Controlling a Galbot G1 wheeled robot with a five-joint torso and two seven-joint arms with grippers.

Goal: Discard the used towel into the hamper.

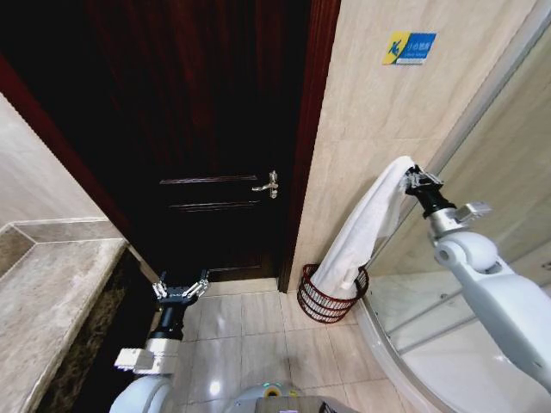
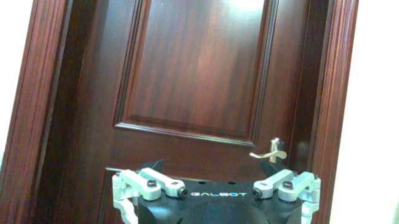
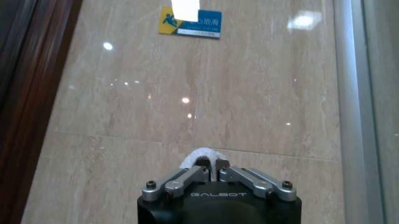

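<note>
A long white towel [image 1: 366,228] hangs from my right gripper [image 1: 412,178], which is shut on its top end, up against the beige tiled wall. The towel's lower end drops into the hamper [image 1: 325,303], a small dark reddish-brown wire basket on the floor beside the door frame. In the right wrist view a bit of the white towel [image 3: 201,156] shows pinched at my right gripper [image 3: 211,165], facing the wall. My left gripper [image 1: 182,291] is low on the left, open and holding nothing, pointing at the dark wooden door [image 1: 215,129]; it also appears as my left gripper [image 2: 215,179] in the left wrist view.
A marble counter [image 1: 52,292] runs along the left. The glass shower enclosure [image 1: 482,172] with its curved base stands at the right, close to the hamper. The door [image 2: 199,84] has a metal handle [image 1: 269,185]. A blue and yellow sign [image 1: 410,47] is on the wall.
</note>
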